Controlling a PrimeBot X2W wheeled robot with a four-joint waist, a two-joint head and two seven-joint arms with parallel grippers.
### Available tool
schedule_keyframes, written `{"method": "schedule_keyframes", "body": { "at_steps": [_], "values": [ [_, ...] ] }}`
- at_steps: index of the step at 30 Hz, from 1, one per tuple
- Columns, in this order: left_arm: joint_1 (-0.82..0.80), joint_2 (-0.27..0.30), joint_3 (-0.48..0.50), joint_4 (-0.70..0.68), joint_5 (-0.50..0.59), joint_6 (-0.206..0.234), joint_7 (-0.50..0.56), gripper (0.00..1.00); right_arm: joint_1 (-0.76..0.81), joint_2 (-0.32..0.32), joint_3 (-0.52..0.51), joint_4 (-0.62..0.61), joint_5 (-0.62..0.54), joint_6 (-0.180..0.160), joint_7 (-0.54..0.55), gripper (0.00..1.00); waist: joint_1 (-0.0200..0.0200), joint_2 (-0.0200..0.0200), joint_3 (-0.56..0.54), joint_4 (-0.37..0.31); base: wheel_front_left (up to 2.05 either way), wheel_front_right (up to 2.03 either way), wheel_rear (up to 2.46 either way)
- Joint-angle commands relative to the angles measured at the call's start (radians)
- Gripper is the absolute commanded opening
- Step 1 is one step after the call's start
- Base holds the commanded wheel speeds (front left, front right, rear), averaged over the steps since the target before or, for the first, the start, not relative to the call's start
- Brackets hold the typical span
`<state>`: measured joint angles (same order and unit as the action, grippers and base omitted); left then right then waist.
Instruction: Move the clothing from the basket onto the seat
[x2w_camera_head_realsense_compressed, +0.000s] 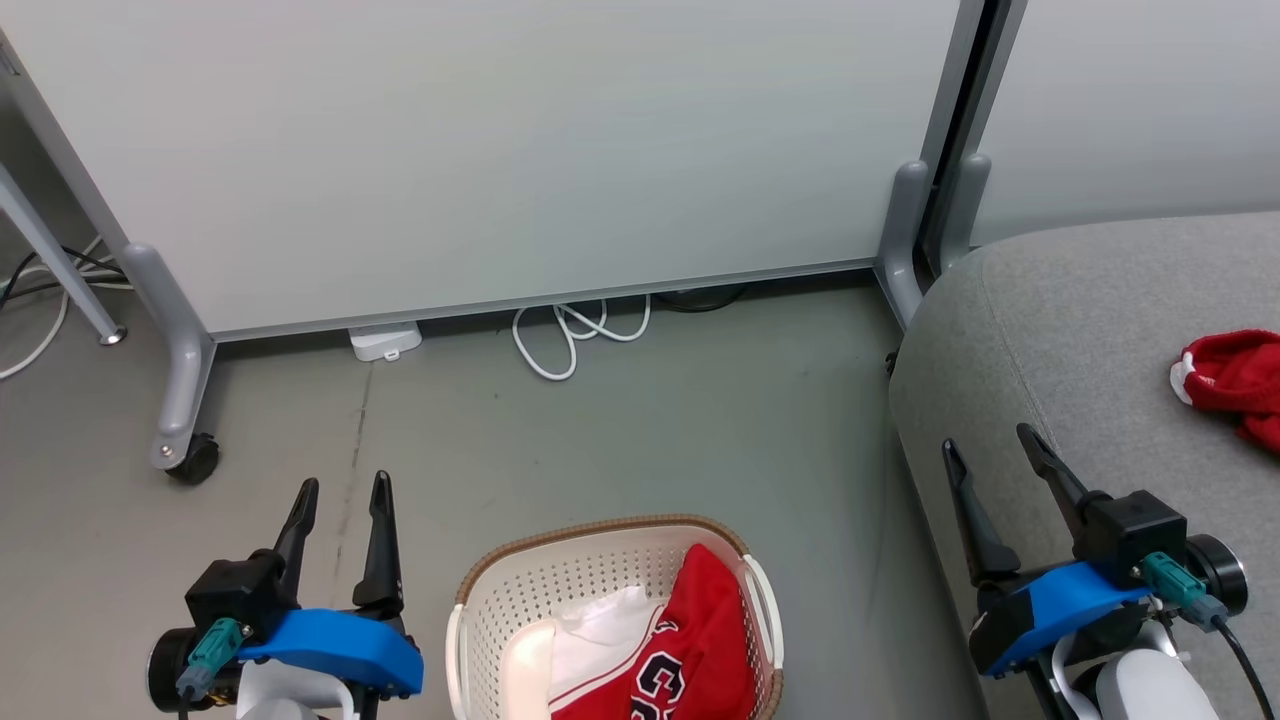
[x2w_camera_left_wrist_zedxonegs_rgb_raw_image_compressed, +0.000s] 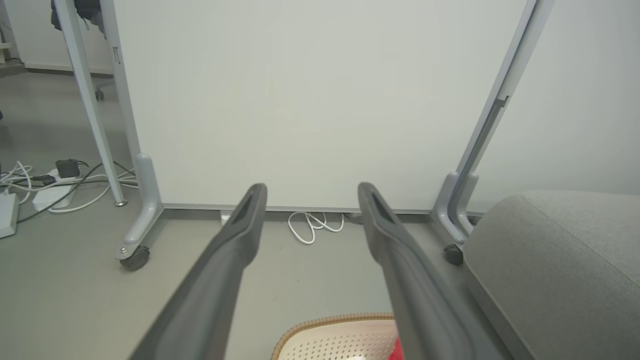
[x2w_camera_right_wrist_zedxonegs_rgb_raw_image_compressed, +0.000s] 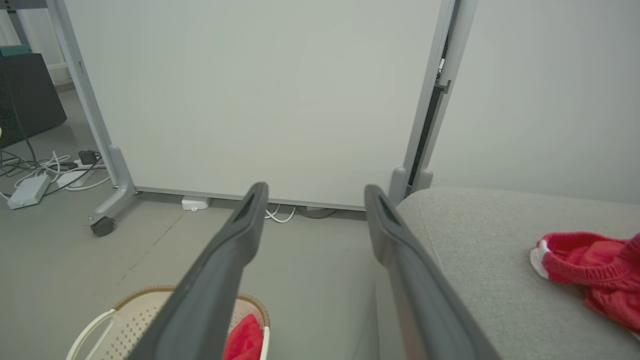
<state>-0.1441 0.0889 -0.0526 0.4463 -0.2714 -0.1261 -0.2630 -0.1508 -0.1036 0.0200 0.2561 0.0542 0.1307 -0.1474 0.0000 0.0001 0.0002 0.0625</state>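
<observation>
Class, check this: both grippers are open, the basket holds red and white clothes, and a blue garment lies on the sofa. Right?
No. The garment on the sofa is red, not blue, as the head view shows. The rest is right.

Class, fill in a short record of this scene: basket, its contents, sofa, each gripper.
basket: cream perforated plastic basket with brown woven rim, on the grey floor
contents: red lettered jersey, white garment
sofa: light-grey fabric sofa, holding one red garment with white trim
left gripper: open, holding nothing
right gripper: open, holding nothing
</observation>
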Motion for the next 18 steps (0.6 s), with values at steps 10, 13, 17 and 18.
{"method": "schedule_keyframes", "body": {
  "at_steps": [10, 13, 17, 18],
  "values": [
    [-0.021, 0.002, -0.015, 0.004, -0.003, -0.007, -0.003, 1.00, -0.012, -0.001, 0.016, -0.024, 0.010, 0.000, 0.005, 1.00, 0.0000, -0.0001, 0.053, -0.026, 0.00, 0.00, 0.00],
    [-0.036, 0.003, -0.028, 0.019, -0.007, -0.007, -0.003, 1.00, -0.034, -0.002, 0.030, -0.033, 0.012, 0.000, 0.006, 1.00, 0.0000, -0.0001, 0.086, -0.045, 0.00, 0.00, 0.00],
    [-0.059, 0.007, -0.047, 0.043, -0.010, -0.007, -0.002, 1.00, -0.055, -0.003, 0.050, -0.042, 0.012, 0.000, 0.008, 1.00, 0.0000, -0.0001, 0.130, -0.073, 0.00, 0.00, 0.00],
    [-0.070, 0.009, -0.052, 0.052, -0.011, -0.004, -0.003, 1.00, -0.063, -0.003, 0.059, -0.047, 0.013, 0.000, 0.009, 1.00, 0.0000, -0.0001, 0.147, -0.084, 0.00, 0.00, 0.00]
  ]
}}
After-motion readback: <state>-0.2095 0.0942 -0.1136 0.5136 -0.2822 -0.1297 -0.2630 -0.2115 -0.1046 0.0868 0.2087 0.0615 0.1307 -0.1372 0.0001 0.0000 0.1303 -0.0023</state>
